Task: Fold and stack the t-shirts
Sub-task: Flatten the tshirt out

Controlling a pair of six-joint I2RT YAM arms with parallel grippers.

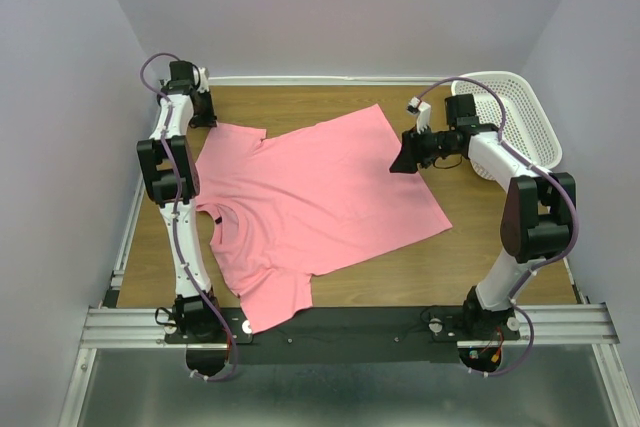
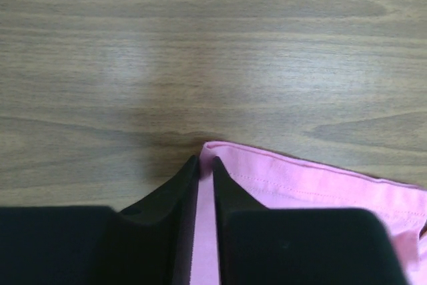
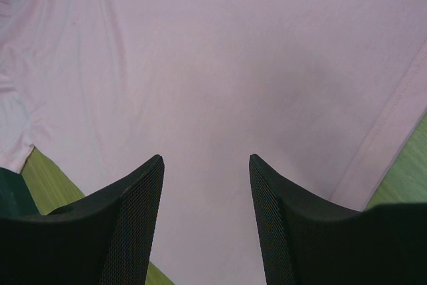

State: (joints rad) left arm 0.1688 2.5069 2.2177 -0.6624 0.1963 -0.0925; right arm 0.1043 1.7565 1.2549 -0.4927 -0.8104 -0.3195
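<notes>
- Far left of the overhead view: the left hand (image 2: 205,159) is down at the upper-left sleeve (image 1: 235,137) of the t-shirt (image 1: 320,202). In its own camera the two fingers stand at a narrow slit, right at the sleeve's stitched corner, and pink shows in the slit. I cannot tell whether the cloth is truly pinched or only lies under the tips.
- Middle: the t-shirt lies spread flat and askew on the desk (image 1: 420,272). Its neck (image 1: 215,222) is towards the left edge and its bottom towards the right. The lower-left sleeve (image 1: 275,302) hangs over the desk's near edge onto the dark strip there.
- To my eye it is light, limp and in no way fragile. It would sag from whatever point is lifted and drag on the wood rather than slide as one sheet, so a single pinch in the middle would only raise a peak.
- The best holds look to be the doubled, stitched edges: sleeve cuffs, bottom corners, shoulders. The thicker cloth there gives fingers something to bite. Two holds matched across the shirt should keep a fold line straight.
- Right of centre: the right hand (image 3: 206,158) hangs over the body of the shirt. Its fingers are wide apart with nothing between them, and the hem (image 3: 390,125) runs down the right side of its view.
- Upper right: a white basket (image 1: 520,112) stands at the far corner, apart from the shirt.
</notes>
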